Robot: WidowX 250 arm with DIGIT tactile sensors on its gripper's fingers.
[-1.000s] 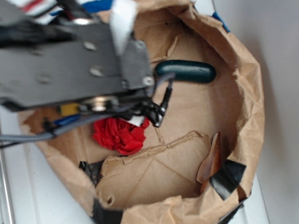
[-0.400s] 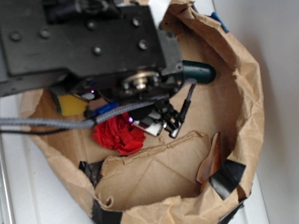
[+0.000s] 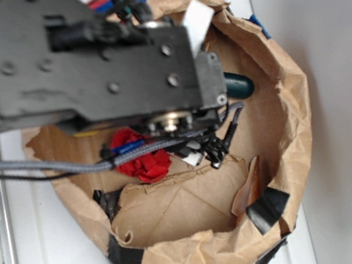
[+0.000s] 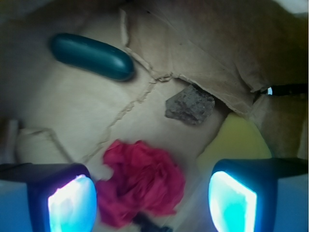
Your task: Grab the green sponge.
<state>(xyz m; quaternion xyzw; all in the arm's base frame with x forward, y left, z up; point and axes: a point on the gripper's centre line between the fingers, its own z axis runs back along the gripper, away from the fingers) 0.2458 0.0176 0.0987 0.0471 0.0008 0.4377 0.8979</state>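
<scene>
Hovering low in paper bag [image 3: 288,121] | end effector [image 4: 152,200] fingers apart (empty) | green sponge [image 4: 236,142] just beside right finger

exterior overhead, wrist close, both show red cloth [image 3: 142,162]

White tabletop [image 3: 55,258] w/ grey wall [image 3: 335,80] on right; soft, even light.

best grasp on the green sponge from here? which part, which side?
Only a corner of the green sponge shows, half behind one of the fingers and against the paper wall. Probably come from above and pinch its exposed edges; the wall blocks that side.
</scene>
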